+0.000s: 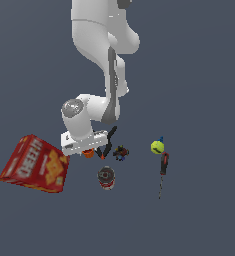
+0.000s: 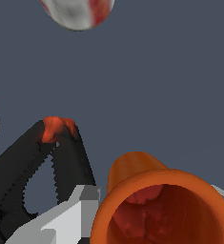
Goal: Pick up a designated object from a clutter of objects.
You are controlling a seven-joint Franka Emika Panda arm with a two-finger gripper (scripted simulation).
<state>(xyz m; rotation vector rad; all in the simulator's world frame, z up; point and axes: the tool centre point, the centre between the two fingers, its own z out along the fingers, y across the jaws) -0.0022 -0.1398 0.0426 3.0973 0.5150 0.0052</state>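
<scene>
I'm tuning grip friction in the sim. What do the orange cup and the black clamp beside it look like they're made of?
The orange cup looks like smooth moulded plastic: uniform colour, thin rim, soft sheen, though a render leaves that open. The black clamp seems matte plastic or coated metal, with orange tips that look rubbery.
</scene>
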